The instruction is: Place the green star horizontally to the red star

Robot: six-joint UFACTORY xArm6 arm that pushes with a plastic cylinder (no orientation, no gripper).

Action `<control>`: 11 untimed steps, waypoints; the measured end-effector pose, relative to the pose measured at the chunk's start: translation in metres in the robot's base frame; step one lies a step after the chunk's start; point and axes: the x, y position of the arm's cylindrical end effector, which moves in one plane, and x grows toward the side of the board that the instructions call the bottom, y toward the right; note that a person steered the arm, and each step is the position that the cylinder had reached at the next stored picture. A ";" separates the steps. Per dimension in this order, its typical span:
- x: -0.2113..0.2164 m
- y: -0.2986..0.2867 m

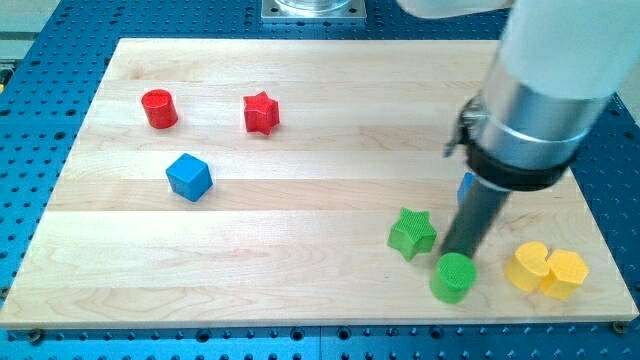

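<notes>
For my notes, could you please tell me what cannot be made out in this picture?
- My tip: camera view, the rod's lower end disappears behind the green cylinder, right of the green star.
- Blue block: only a sliver shows; the arm hides the rest, shape unclear.
- Arm: cut off by the view's top.

The star (261, 113) near the view's top is red, and so is the round block (158, 109). The cube (188, 177) is blue. The other star (412, 233) is green, like the round block (454, 277) beside it. Two blocks (546, 269) are yellow. The rod (472, 222) is dark. The board (300, 190) is pale wood with stripes.
</notes>
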 end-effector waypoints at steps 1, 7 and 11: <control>-0.002 -0.050; -0.119 -0.084; -0.156 -0.108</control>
